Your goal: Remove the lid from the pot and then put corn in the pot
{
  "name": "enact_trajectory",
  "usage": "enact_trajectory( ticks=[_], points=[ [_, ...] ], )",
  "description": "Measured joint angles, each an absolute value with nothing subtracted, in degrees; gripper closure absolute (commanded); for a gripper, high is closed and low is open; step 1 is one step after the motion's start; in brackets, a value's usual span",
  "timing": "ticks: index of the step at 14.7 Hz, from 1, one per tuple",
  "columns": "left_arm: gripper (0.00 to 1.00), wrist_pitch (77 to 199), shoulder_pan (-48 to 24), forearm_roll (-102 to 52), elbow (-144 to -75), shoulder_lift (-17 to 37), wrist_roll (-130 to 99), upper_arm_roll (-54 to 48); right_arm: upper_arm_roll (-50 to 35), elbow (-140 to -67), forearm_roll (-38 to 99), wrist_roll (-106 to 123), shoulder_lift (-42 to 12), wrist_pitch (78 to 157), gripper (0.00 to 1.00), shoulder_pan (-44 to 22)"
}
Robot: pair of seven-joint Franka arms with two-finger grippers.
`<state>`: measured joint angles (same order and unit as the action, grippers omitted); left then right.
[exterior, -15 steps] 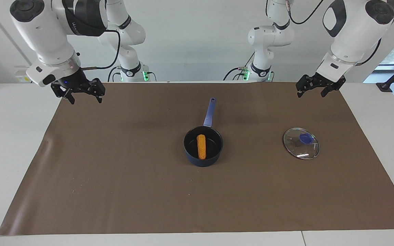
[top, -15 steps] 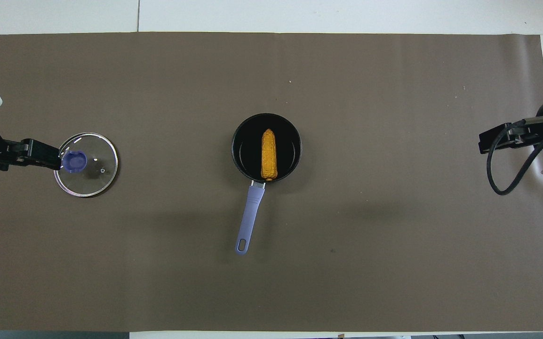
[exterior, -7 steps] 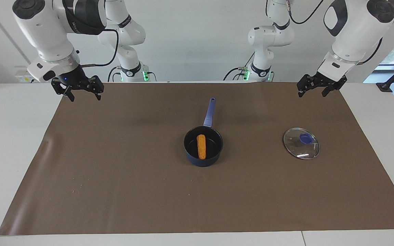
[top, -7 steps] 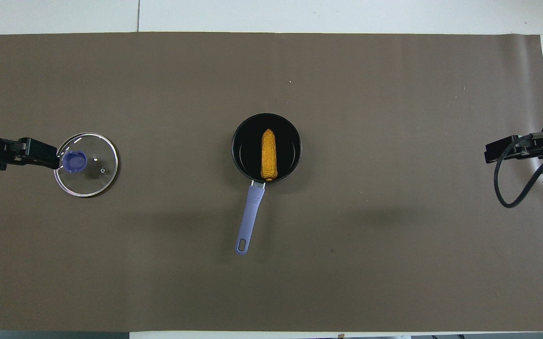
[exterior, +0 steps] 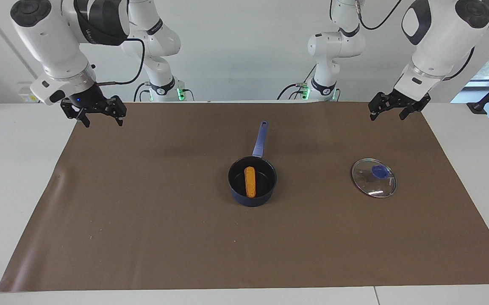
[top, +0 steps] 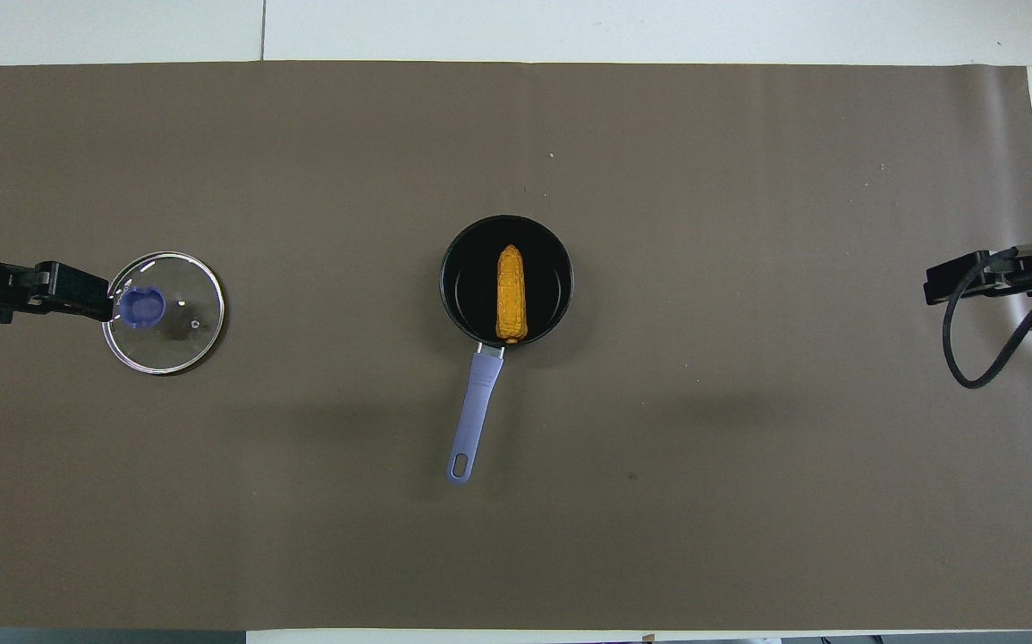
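Observation:
The dark navy pot stands uncovered on the middle of the brown mat, with its blue-purple handle pointing toward the robots. The corn lies inside the pot, also in the overhead view within the pot. The glass lid lies flat on the mat toward the left arm's end, knob up. My left gripper is open and empty, raised over the mat's edge by the lid. My right gripper is open and empty, raised over the mat's edge at the right arm's end.
The brown mat covers most of the white table. A black cable loops off the right arm. Two more robot arms stand at the wall past the table.
My right gripper has drawn a little outward toward the right arm's end of the table. The left gripper, pot, corn and lid have hardly moved.

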<state>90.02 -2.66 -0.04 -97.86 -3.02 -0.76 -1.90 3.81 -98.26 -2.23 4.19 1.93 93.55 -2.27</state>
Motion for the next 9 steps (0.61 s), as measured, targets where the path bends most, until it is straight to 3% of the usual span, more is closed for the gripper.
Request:
enact_trajectory(
  ticks=[9],
  points=[
    [0.0,90.0,-2.7,0.0,-97.9,-3.0,-0.8,-1.9,4.0,-93.8,-1.7,4.2,0.2,88.9,0.0,-1.7]
  ],
)
